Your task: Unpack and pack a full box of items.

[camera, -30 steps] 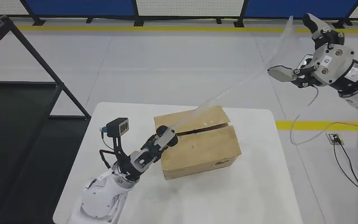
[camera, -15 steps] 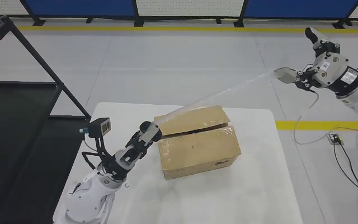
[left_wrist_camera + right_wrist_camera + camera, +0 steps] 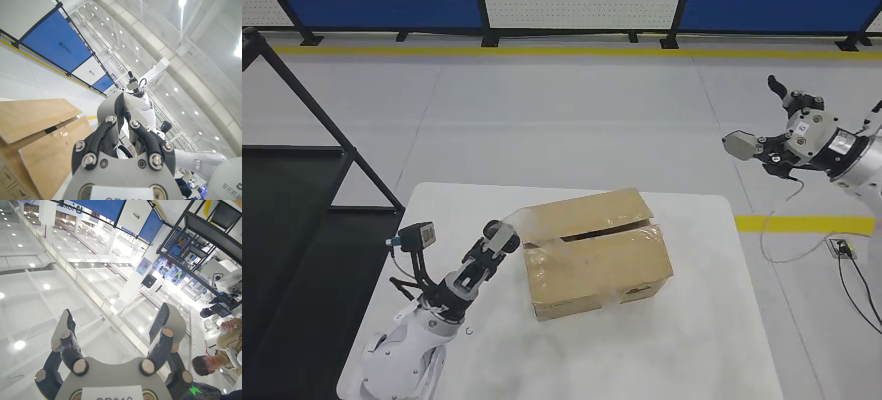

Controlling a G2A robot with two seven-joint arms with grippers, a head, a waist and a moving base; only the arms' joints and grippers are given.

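A brown cardboard box (image 3: 592,262) stands in the middle of the white table (image 3: 697,345). Its far flap is lifted a little, leaving a dark slit along the seam (image 3: 50,129). A strip of clear tape (image 3: 642,238) lies slack and glossy across the box top. My left gripper (image 3: 500,238) is at the box's upper left corner with its fingers (image 3: 121,106) pressed shut; I cannot tell whether tape is between them. My right gripper (image 3: 760,118) hangs high and far off the table's right side. It is open (image 3: 115,323) with nothing between the pads.
A black metal frame (image 3: 312,110) stands on the floor left of the table. A yellow floor line (image 3: 802,222) and a loose cable (image 3: 787,240) lie to the right. Bare table surface surrounds the box on all sides.
The clear tape that was stretched from my left gripper to my right gripper has come free and dropped onto the box. The right arm swung inward; the left arm drew back slightly leftward.
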